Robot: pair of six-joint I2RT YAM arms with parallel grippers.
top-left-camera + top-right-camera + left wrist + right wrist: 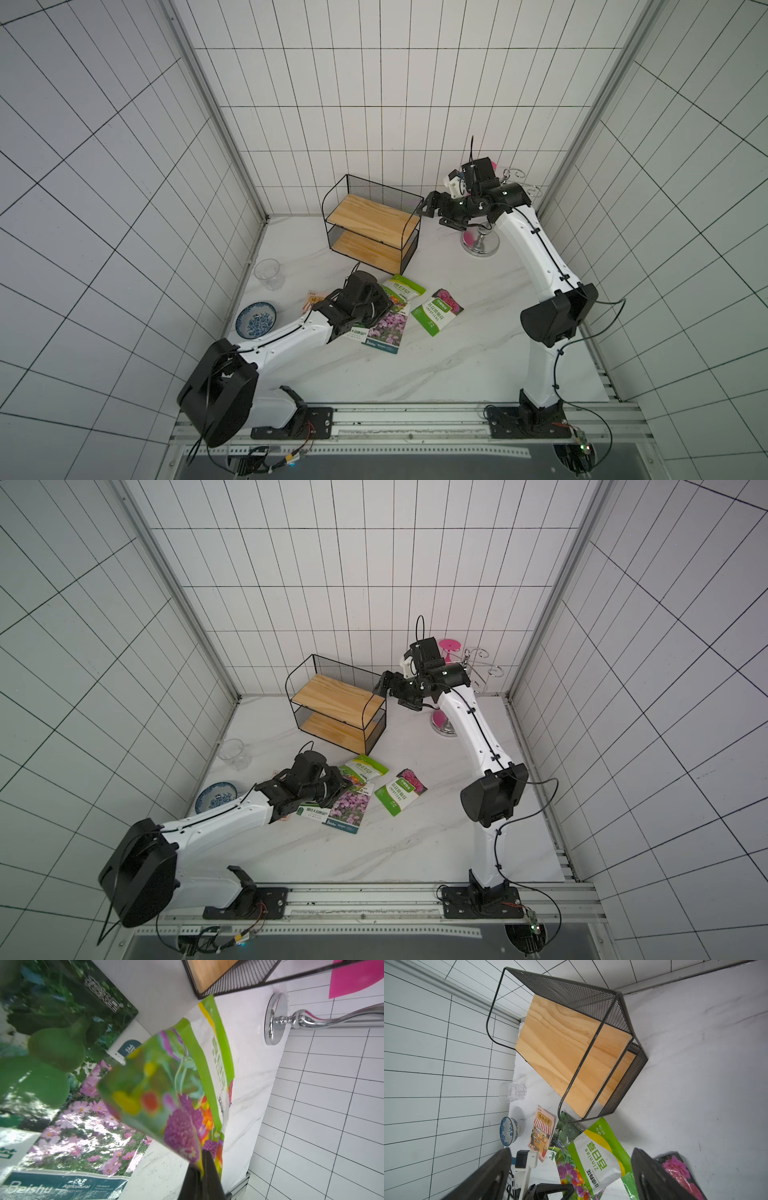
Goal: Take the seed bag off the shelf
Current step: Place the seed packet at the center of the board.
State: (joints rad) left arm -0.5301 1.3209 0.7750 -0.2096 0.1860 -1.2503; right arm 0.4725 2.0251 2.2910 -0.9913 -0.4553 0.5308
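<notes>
A white, marble-veined table (457, 365) carries everything. At its back stands one shelf (374, 216): a black wire frame with mesh back and sides and two pale wooden boards. Beside it is one chrome cup stand (482, 245) with a round foot and curled arms. Five glossy printed packets lie in front of the shelf. One is the green-and-white seed bag (405, 289), which is off the shelf, its far end near the shelf's foot. There is one blue-patterned bowl (256, 319) and one clear glass (269, 273). The left claw (201, 1165) is closed tight, pinching the seed bag's corner. The right claw (426, 206) gapes wide, empty, just beside the shelf's upper end.
</notes>
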